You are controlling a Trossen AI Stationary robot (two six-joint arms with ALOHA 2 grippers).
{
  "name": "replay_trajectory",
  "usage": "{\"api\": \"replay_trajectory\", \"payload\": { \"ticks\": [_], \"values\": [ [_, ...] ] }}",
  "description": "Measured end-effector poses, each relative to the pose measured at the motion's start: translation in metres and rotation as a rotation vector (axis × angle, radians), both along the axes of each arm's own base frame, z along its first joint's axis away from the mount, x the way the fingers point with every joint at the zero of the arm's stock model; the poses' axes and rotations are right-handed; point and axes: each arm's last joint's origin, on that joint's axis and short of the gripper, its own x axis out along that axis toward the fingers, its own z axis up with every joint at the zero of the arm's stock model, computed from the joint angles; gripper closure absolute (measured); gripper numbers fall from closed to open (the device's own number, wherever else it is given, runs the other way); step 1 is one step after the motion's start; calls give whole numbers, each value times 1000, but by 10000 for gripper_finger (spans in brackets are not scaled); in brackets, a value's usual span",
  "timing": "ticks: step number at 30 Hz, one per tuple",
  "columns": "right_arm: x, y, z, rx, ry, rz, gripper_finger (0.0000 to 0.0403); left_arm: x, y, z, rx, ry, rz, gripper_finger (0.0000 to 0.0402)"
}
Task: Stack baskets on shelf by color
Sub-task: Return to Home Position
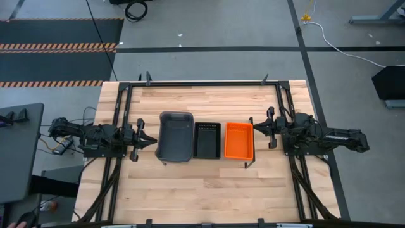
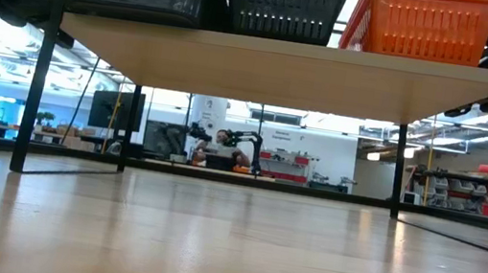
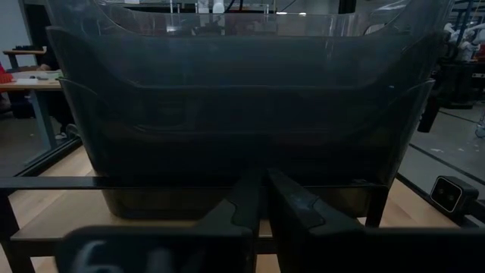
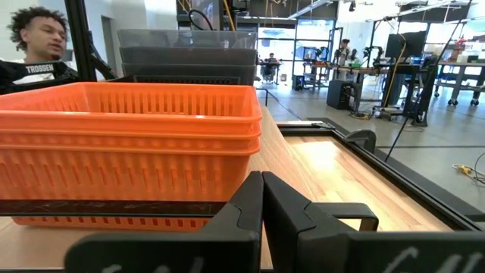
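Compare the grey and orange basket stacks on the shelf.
The grey stack is larger than the orange stack. The grey stack has solid walls; the orange stack's are slotted. On the shelf, grey stands nearest the left arm, orange nearest the right. Both are upright nested stacks.

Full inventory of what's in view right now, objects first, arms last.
grey baskets: one nested stack, grey, shelf end nearest the left arm
black baskets: one nested stack, black perforated, shelf middle
orange baskets: one nested stack, orange perforated, shelf end nearest the right arm
shelf: one, light wood on black legs, table centre
table: one, light wood
people: several, one in a dark top, beyond the table
left gripper: dark, shut, next to the grey baskets
right gripper: dark, shut, next to the orange baskets
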Motion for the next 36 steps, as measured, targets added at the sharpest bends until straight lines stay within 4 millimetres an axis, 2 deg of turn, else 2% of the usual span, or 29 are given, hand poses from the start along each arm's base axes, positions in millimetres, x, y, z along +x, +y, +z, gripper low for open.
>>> {"api": "replay_trajectory", "payload": {
  "ticks": [25,36],
  "values": [
    [0,0,0,0,0,0,391,0,0,0,0,0,0,376],
    [0,0,0,0,0,0,391,0,0,0,0,0,0,366]
  ]
}}
